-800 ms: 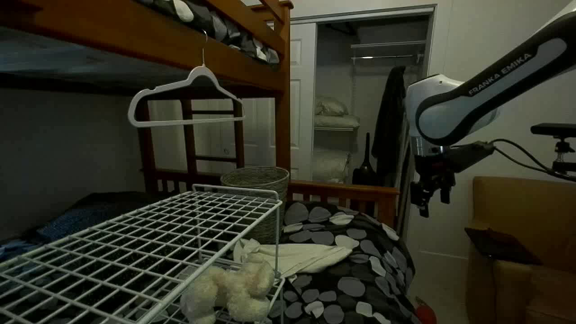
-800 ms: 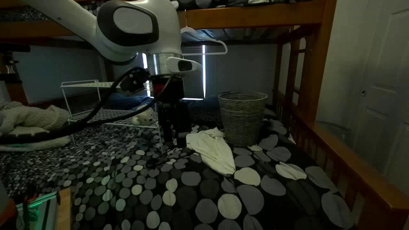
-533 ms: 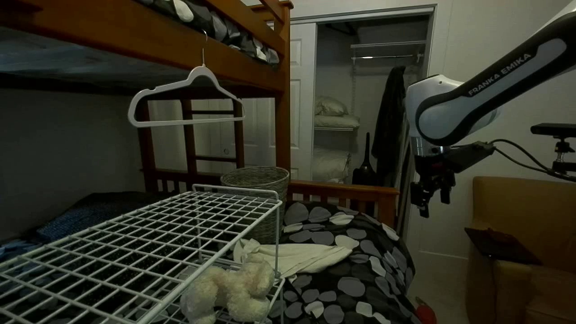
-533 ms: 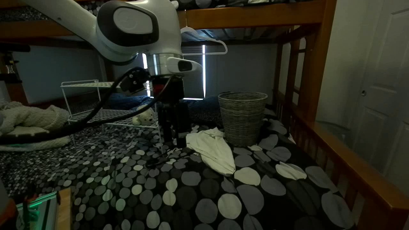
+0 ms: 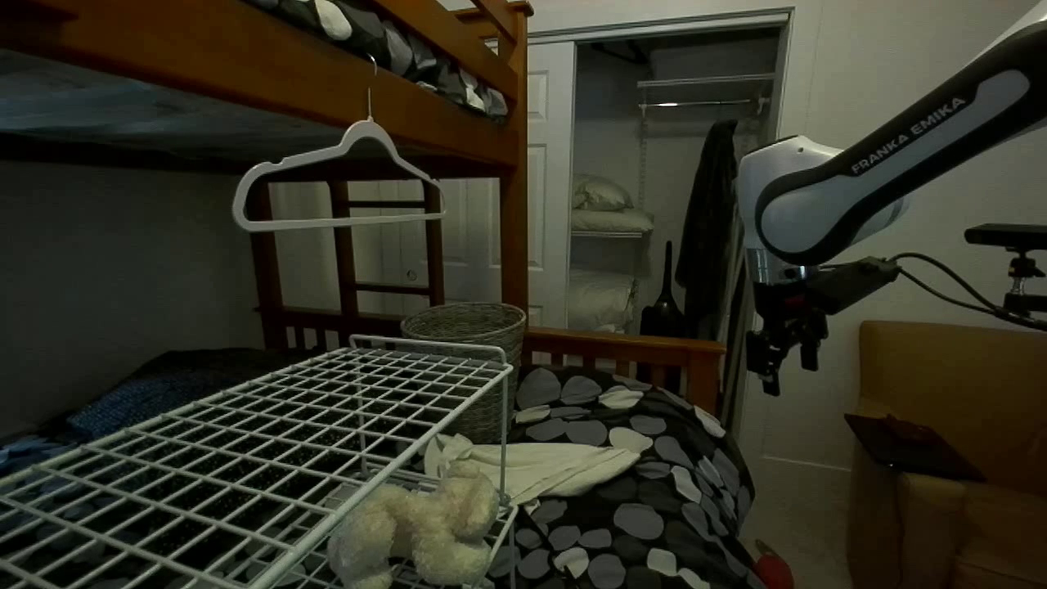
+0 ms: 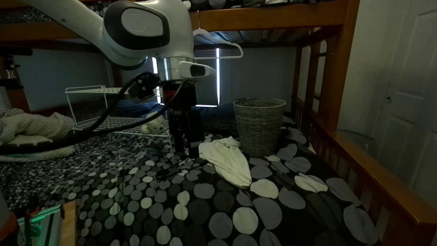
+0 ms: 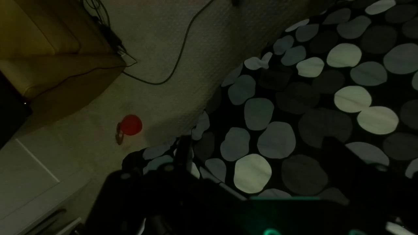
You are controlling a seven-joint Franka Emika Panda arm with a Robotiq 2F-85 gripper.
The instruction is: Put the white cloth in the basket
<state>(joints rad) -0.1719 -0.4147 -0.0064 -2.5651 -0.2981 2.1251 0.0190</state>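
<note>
White cloth (image 5: pixel 564 468): lies beside basket (image 6: pixel 258 131), partly hidden behind wire rack (image 5: pixel 315 433) in an exterior view. Gripper (image 7: pixel 257 143): stands wide, dimly outlined.

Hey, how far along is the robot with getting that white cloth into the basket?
Nothing looks done yet: the white cloth lies on the bedspread beside the basket, outside it. Nothing is in hand: the wrist view shows the gripper open and holding nothing. Left, it seems: grasp the cloth, lift it into the basket and let go.
</note>
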